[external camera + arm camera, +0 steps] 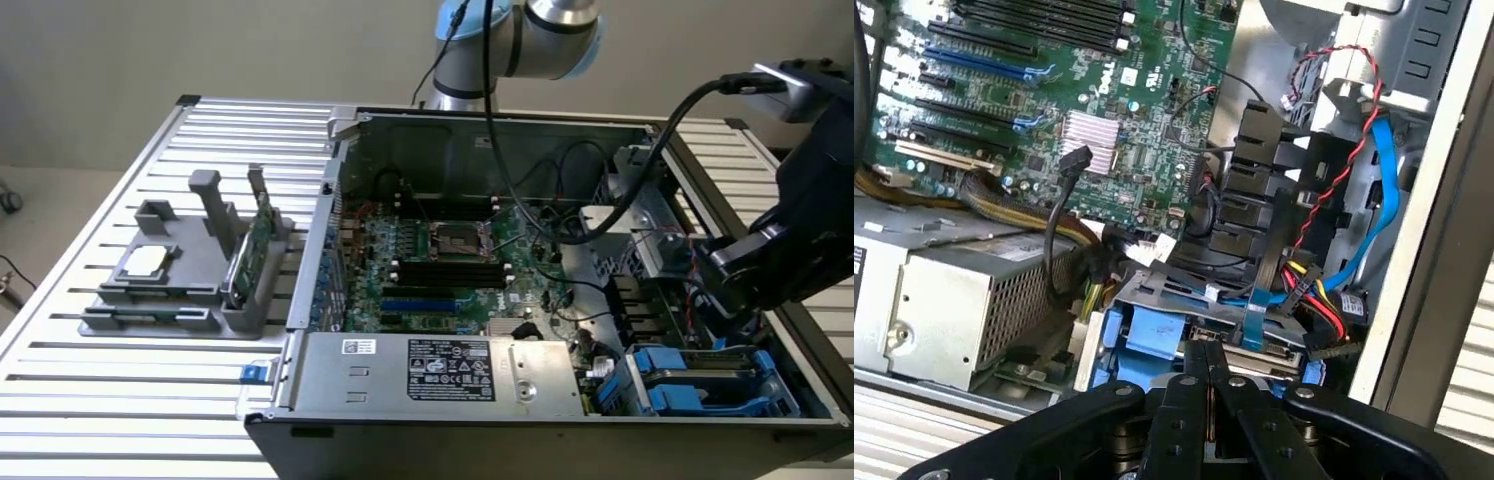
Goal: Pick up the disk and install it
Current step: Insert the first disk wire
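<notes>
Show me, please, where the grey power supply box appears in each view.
Exterior view: the power supply lies along the case's near edge, on the exterior view's left of the blue carrier.
Wrist view: the power supply is the meshed box beside the green motherboard.
Shared landmark: the blue carrier next to it.

My arm (pixel 561 20), upper centre of the exterior view, is silver-grey with a blue joint cap (pixel 461 22). My cable (pixel 489 120) is black; my gripper (pixel 1206 352) is matte black.

Open case (pixel 534 445) on a slatted table (pixel 94 390), with motherboard (pixel 427 262) and power supply (pixel 441 372) inside. At the exterior view's left, a grey stand (pixel 167 300) holds a chip (pixel 146 263) and green card (pixel 251 255).
</notes>
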`<state>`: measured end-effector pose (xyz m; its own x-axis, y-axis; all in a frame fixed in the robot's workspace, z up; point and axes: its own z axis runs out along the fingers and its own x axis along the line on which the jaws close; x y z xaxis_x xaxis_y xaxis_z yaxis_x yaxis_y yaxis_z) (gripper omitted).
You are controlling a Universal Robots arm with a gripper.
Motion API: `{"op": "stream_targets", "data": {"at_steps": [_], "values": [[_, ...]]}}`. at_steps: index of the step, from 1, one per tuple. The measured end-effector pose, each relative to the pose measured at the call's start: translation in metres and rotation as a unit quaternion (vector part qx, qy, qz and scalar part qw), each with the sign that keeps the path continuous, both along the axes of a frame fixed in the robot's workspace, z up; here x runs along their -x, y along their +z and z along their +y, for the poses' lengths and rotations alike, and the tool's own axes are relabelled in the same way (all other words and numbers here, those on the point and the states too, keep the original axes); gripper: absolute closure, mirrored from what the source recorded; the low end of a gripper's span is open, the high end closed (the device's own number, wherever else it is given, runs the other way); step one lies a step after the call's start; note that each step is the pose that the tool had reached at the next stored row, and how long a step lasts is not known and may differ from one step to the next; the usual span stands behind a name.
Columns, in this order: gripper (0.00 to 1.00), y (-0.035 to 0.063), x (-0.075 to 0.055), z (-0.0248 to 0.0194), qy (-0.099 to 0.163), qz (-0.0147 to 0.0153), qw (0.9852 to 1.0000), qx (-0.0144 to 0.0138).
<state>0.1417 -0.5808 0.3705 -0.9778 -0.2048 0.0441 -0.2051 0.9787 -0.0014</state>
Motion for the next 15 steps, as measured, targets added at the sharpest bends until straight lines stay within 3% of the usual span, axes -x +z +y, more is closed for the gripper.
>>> {"op": "stream_targets", "data": {"at_steps": [7,15], "values": [[0.89,0.0000,0.0000,0.0000,-0.050,-0.0012,0.9987,0.0000],[0.89,0.0000,0.0000,0.0000,-0.109,-0.0028,0.9941,0.0000]]}}
